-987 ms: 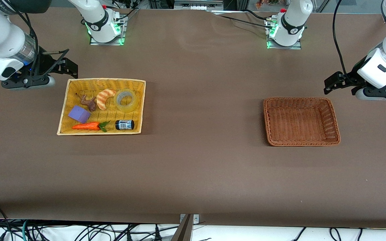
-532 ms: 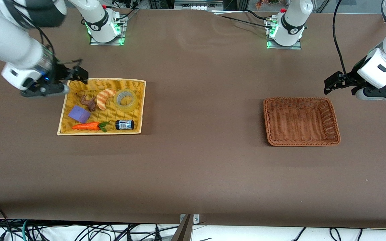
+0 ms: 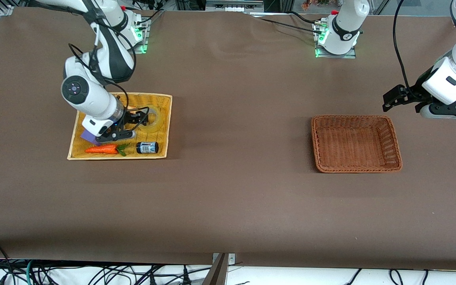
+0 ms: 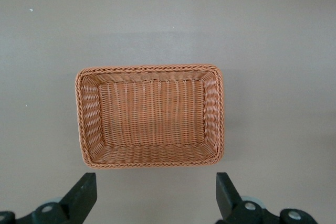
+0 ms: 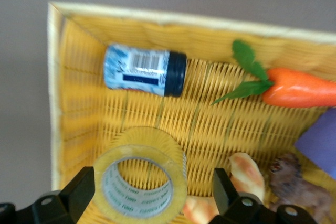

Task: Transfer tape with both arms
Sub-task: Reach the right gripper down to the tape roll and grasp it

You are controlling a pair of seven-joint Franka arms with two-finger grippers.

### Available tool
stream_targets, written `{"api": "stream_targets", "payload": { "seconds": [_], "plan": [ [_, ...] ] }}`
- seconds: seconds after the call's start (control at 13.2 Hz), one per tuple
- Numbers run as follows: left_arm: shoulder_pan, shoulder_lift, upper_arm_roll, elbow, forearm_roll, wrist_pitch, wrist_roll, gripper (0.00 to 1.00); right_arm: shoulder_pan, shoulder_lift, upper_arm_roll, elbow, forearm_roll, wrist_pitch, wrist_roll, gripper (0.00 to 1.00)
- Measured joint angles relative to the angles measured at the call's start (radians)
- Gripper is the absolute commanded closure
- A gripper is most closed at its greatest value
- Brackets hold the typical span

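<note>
The right gripper point(image 5: 149, 198), jaws wide over the tape point(image 5: 140, 181), risked clipping the adjacent croissant point(image 5: 239, 179); the left gripper point(image 4: 152, 198) waited, equally wide.

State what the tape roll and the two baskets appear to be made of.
Tape: glossy translucent yellowish plastic film on a grey-white, probably cardboard, core. Yellow basket and brown basket: woven wicker or plastic imitation, matte, with visible strands.
</note>
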Motion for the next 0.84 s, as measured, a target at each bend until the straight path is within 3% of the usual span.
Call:
{"api": "stream_targets", "payload": {
  "seconds": [0.38, 0.46, 0.53, 0.61, 0.68, 0.76, 0.84],
  "plan": [
    [0.0, 0.0, 0.0, 0.0, 0.0, 0.0, 0.0, 0.0, 0.0, 0.014, 0.0, -0.114, 0.0, 0.086, -0.001, 0.01],
    [0.0, 0.0, 0.0, 0.0, 0.0, 0.0, 0.0, 0.0, 0.0, 0.013, 0.0, -0.126, 0.0, 0.094, -0.002, 0.1],
    [0.0, 0.0, 0.0, 0.0, 0.0, 0.0, 0.0, 0.0, 0.0, 0.013, 0.0, -0.143, 0.0, 0.113, -0.006, 0.24],
    [0.0, 0.0, 0.0, 0.0, 0.0, 0.0, 0.0, 0.0, 0.0, 0.014, 0.0, -0.164, 0.0, 0.142, -0.014, 0.46],
    [0.0, 0.0, 0.0, 0.0, 0.0, 0.0, 0.0, 0.0, 0.0, 0.014, 0.0, -0.187, 0.0, 0.173, -0.021, 0.8],
    [0.0, 0.0, 0.0, 0.0, 0.0, 0.0, 0.0, 0.0, -0.001, 0.014, 0.0, -0.203, -0.001, 0.194, -0.026, 1.0],
    [0.0, 0.0, 0.0, 0.0, 0.0, 0.0, 0.0, 0.0, -0.001, 0.014, 0.0, -0.21, -0.001, 0.201, -0.032, 1.0]
  ]
}}
